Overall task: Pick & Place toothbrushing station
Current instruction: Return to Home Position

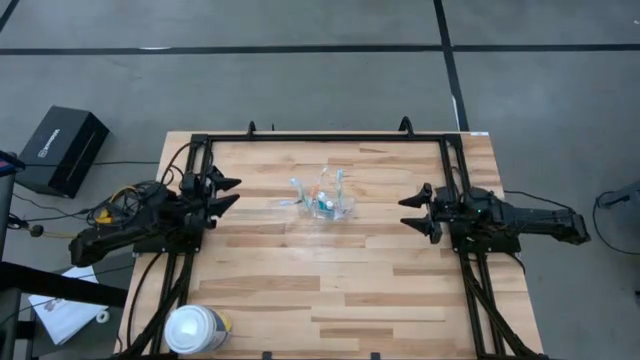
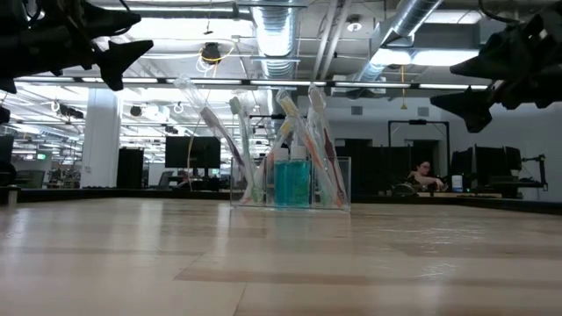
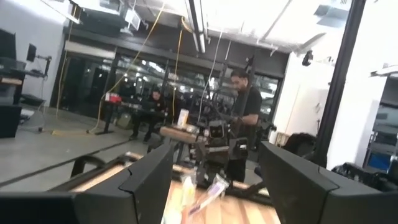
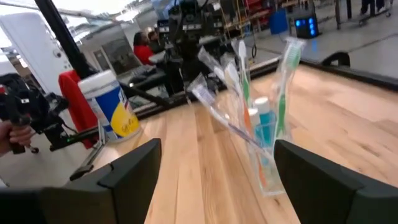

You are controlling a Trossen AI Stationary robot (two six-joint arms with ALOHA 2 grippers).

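Clear cup (image 1: 335,205) stands between left tool (image 1: 232,193) and right tool (image 1: 408,212), well apart

Left claw (image 1: 237,191), right claw (image 1: 402,213): both agape.

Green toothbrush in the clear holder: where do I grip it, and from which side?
Probably the wrapped shaft just below the head of the green toothbrush, coming from above. It stands head-up and slightly tilted, with its lower handle inside the clear holder among the other brushes, so only the upper part is free. Lift along its tilt.
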